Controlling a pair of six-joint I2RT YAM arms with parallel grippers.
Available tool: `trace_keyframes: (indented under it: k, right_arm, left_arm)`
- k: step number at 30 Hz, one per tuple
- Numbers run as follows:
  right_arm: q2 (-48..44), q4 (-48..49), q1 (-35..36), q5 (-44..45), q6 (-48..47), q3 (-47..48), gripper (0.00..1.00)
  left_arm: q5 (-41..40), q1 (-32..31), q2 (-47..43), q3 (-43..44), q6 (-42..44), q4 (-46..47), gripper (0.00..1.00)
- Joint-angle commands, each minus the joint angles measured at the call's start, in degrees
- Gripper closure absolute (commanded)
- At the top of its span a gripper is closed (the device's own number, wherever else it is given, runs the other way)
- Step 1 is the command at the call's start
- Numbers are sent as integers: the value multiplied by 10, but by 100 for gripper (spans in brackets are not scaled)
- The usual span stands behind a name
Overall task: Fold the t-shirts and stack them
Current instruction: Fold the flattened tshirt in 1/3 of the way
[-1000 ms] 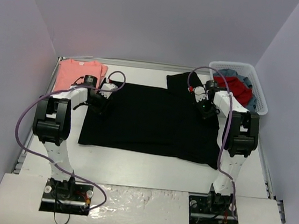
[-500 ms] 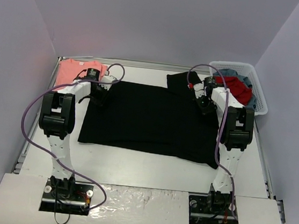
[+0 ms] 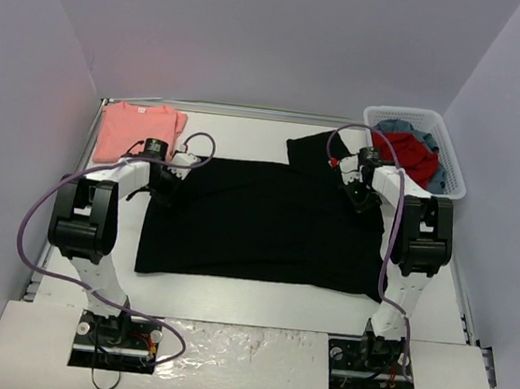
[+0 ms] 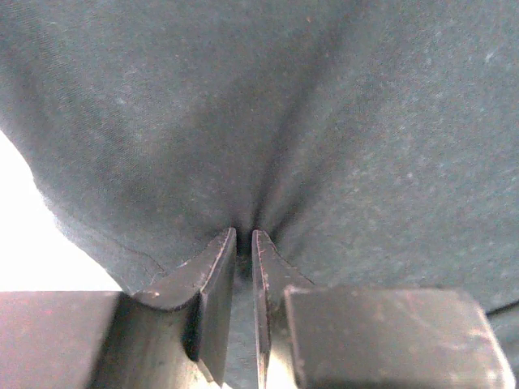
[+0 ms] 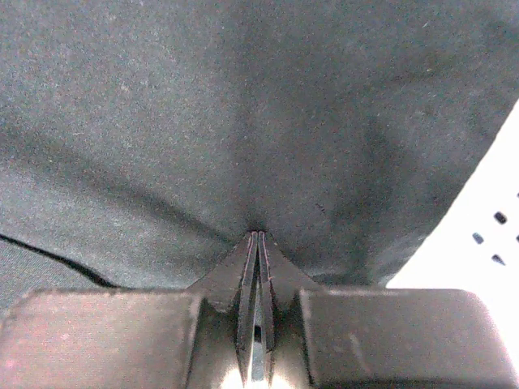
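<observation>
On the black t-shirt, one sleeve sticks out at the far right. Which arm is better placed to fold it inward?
Right, probably. The right gripper is shut on the black t-shirt just beside that sleeve; the left gripper pinches the far left edge, across the whole shirt.

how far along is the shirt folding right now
Done: the pink t-shirt lies flat at the far left corner, seemingly folded. In hand: the black t-shirt is spread open, with the left gripper and right gripper each pinching it near a far corner. Left: fold the black one, stack the two; the basket holds more clothes.
</observation>
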Motion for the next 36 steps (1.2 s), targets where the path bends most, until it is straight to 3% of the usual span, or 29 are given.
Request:
trace_keyframes:
  k: [1,10,12,15,17,19,22,28,36]
  right_arm:
    - [-18,-67,-3,1,-7,-58,100]
    - [-90,-83,4,20,-28,-118,100]
    - [-98,-89,4,20,-27,-105,98]
    - [-100,-104,4,17,-16,-53,85]
    - [-95,-125,4,7,-15,4,80]
    - [-87,-138,4,2,-9,45,78]
    - [-65,-146,4,-3,5,121,75]
    - [12,-162,4,-19,42,260,71]
    - [73,-186,13,-26,56,329,71]
  left_arm:
    - [-10,-5,-37,-42,28,-67,87]
    - [2,-7,-96,-58,39,-111,91]
    - [1,-8,-108,-38,37,-116,76]
    - [-3,-6,-134,-2,30,-104,71]
    - [-13,-6,-137,27,23,-100,61]
    - [-15,-3,-131,81,14,-102,50]
    - [-14,15,-105,139,-13,-91,41]
    - [74,72,4,221,-75,-107,41]
    - [135,82,88,255,-104,-96,44]
